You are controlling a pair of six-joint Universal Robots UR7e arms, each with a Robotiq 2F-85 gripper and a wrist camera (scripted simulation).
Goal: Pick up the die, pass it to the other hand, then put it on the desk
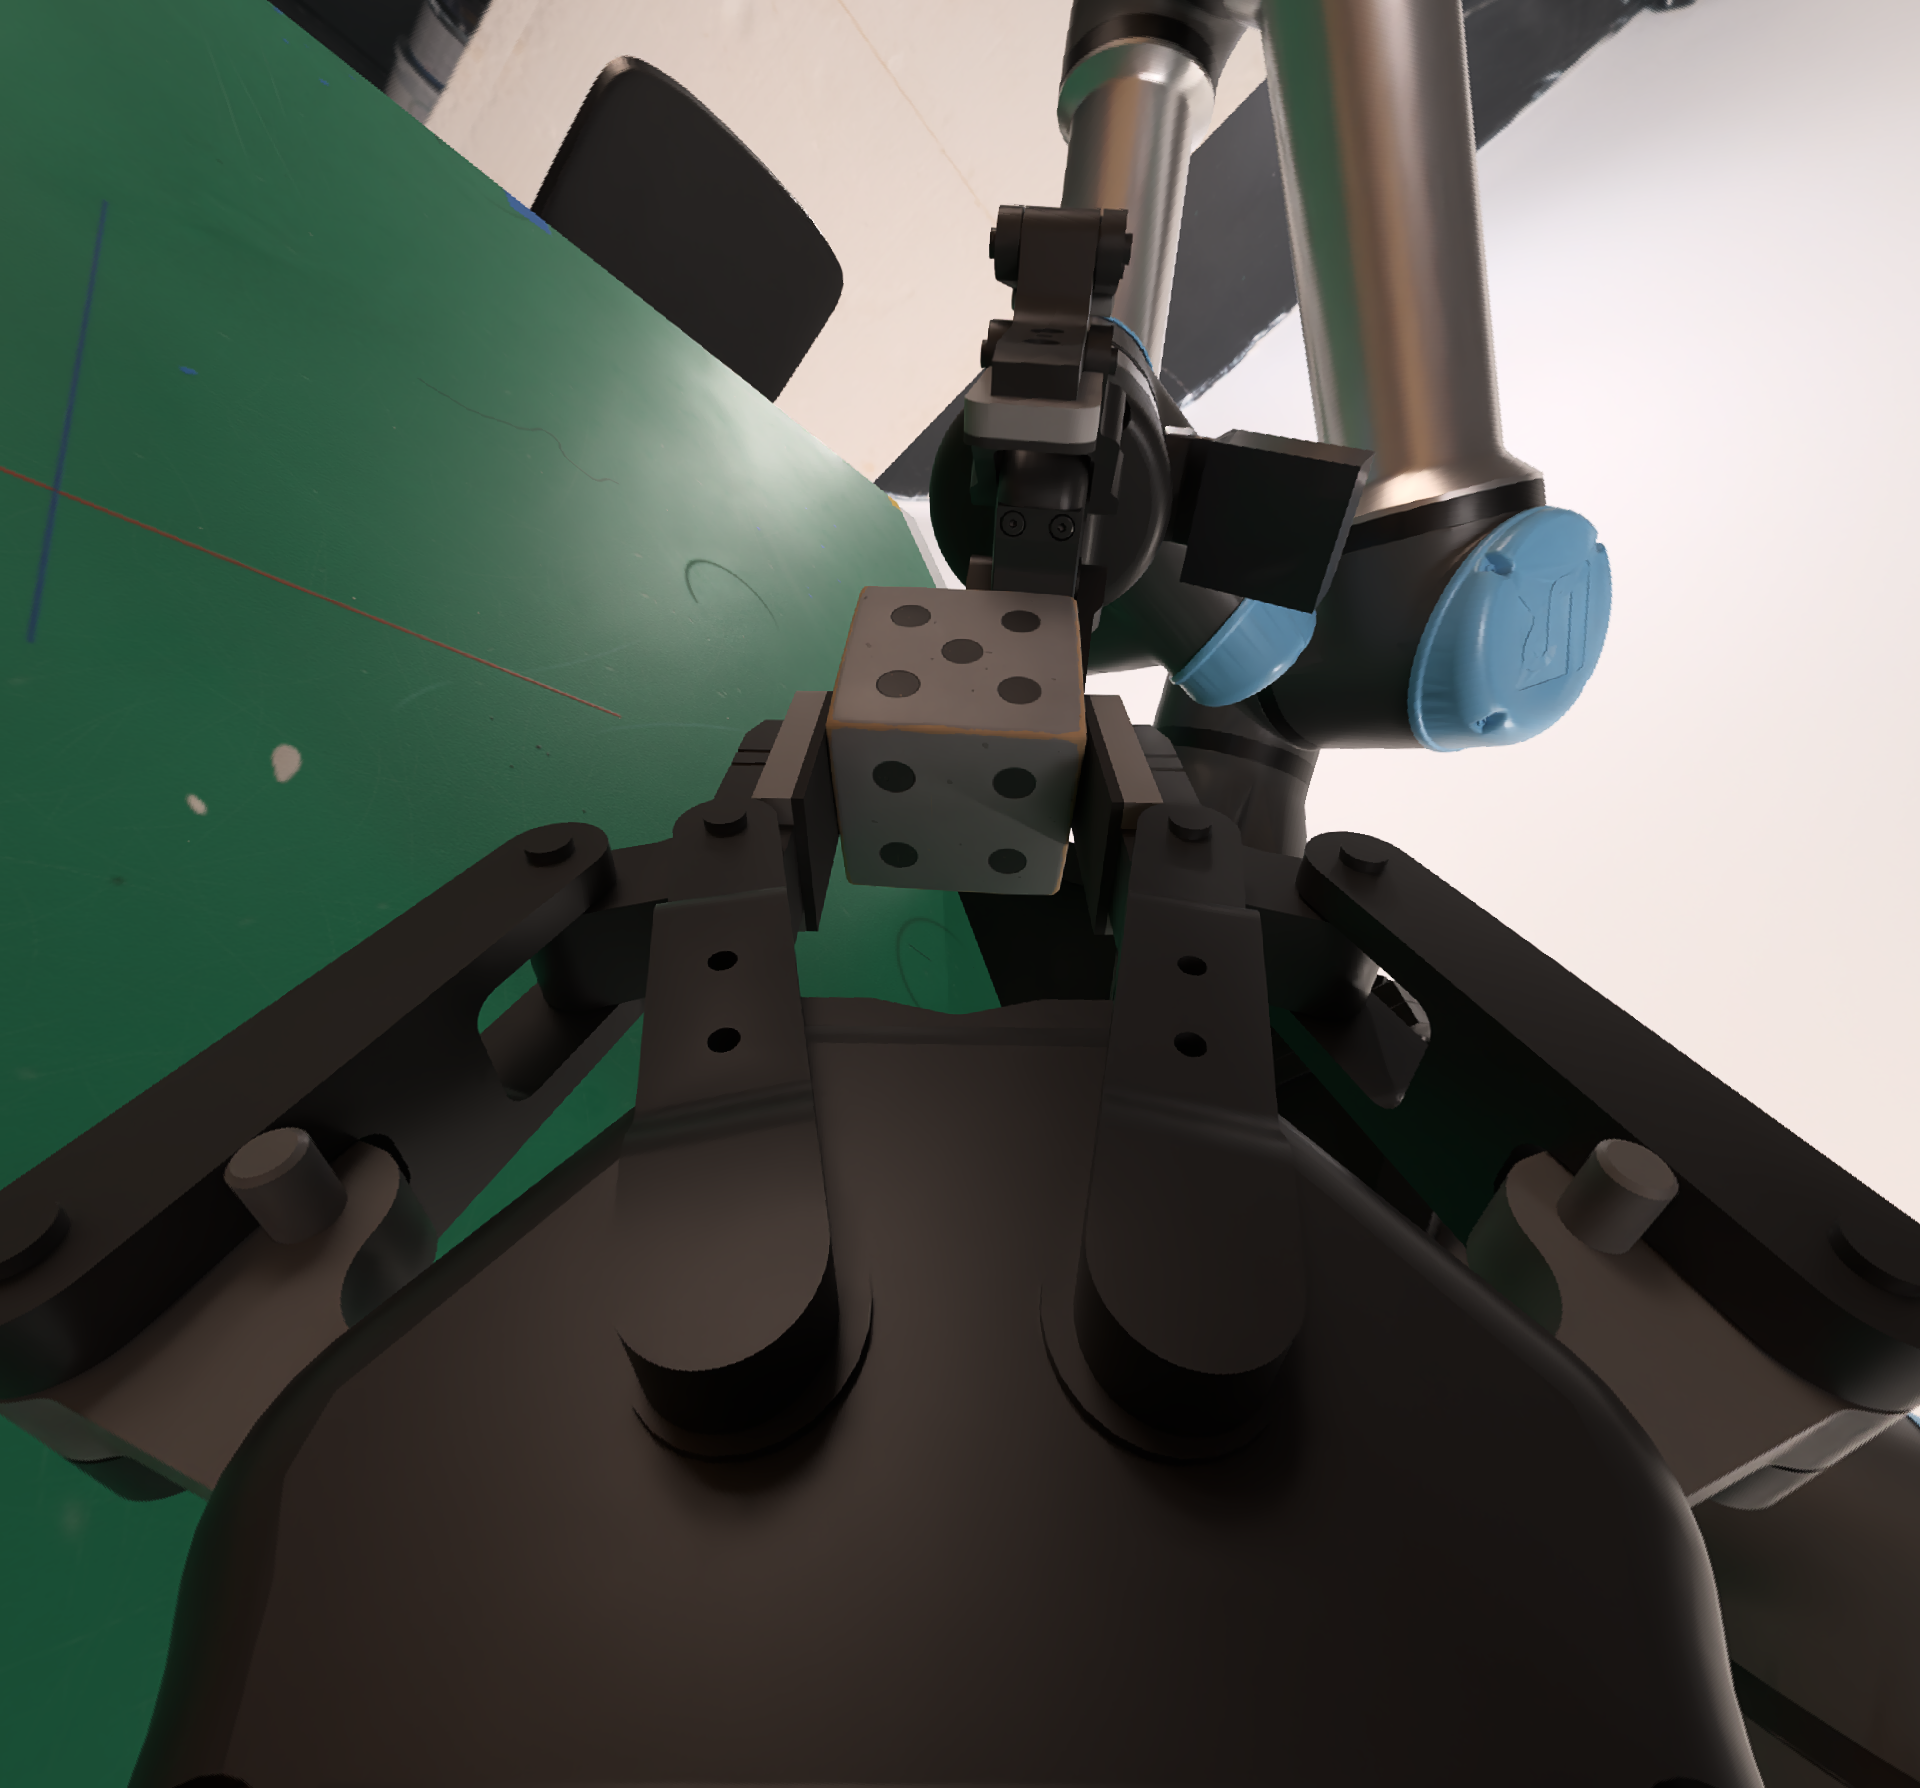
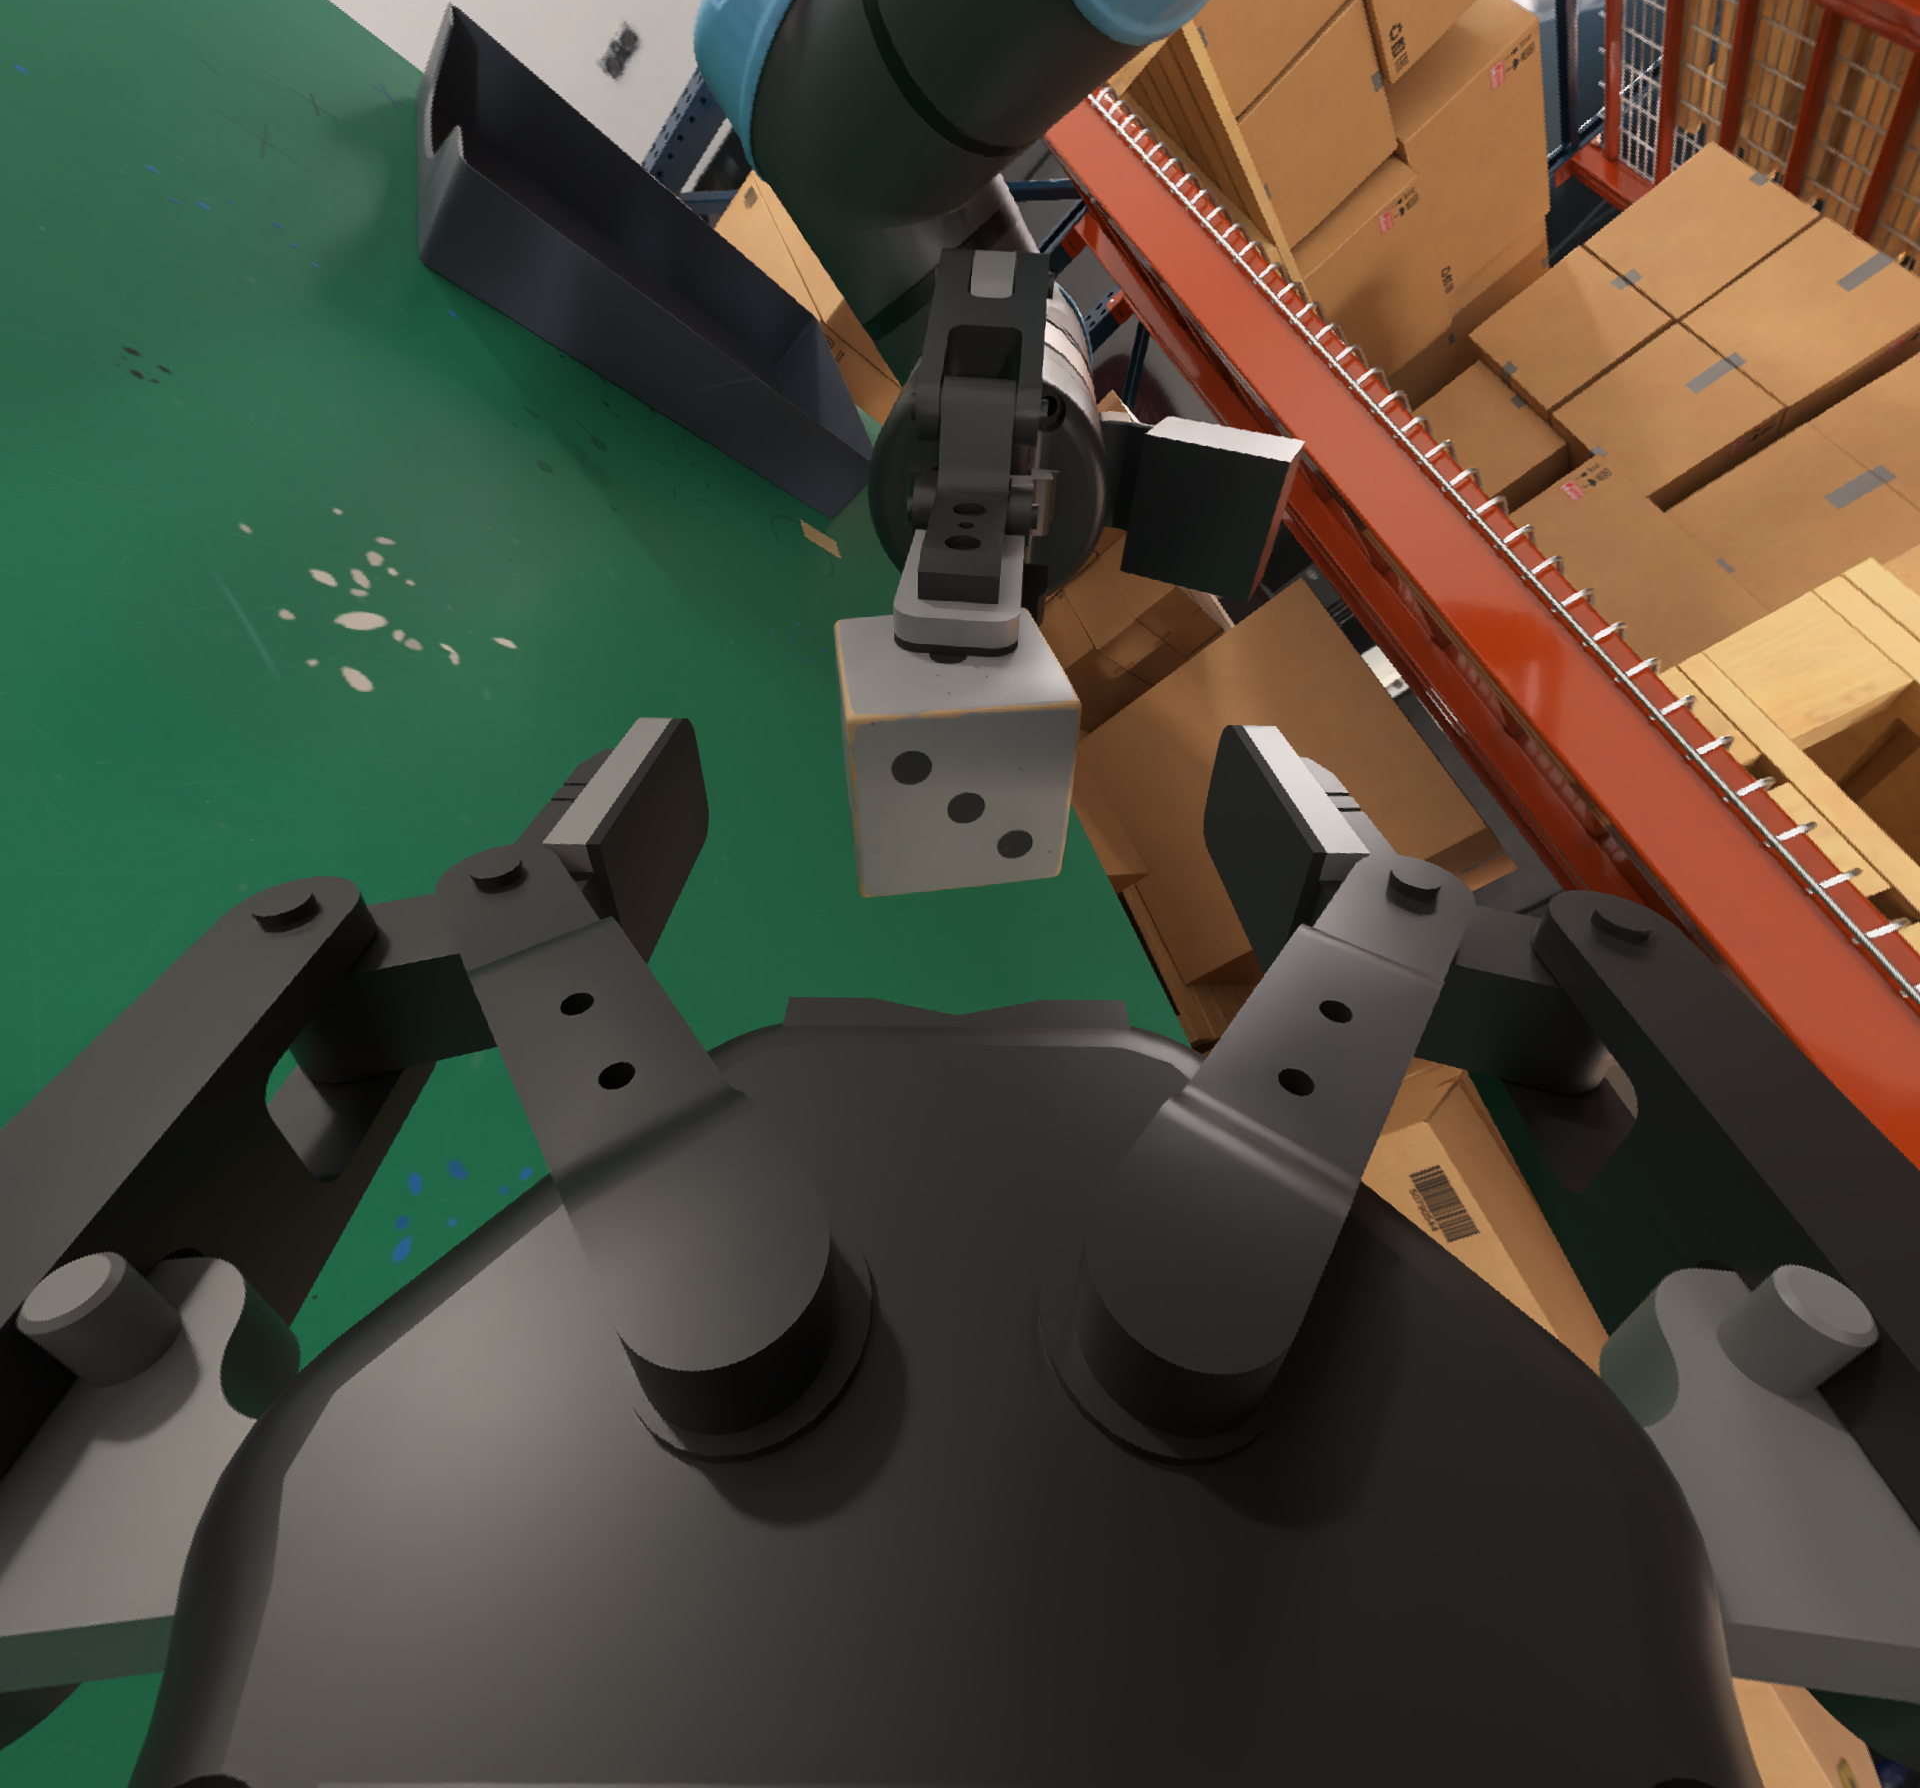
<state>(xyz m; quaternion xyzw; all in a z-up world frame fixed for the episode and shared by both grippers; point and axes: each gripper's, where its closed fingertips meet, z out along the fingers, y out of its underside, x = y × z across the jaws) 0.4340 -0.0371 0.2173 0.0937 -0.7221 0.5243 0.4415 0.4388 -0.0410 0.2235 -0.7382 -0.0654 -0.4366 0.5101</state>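
Note:
A white die with black pips is clamped between the two pads of my left gripper, held in the air above the green desk. My right gripper is open, one finger on each side of the die, with gaps on both sides and no contact. In the right wrist view the left gripper's finger lies over the die's top face. In the left wrist view the right gripper shows edge-on just behind the die.
A black open bin stands on the desk near its far edge. Orange shelving with cardboard boxes rises beyond the desk. A dark rounded pad sits past the desk edge. The right arm's links stand behind the die.

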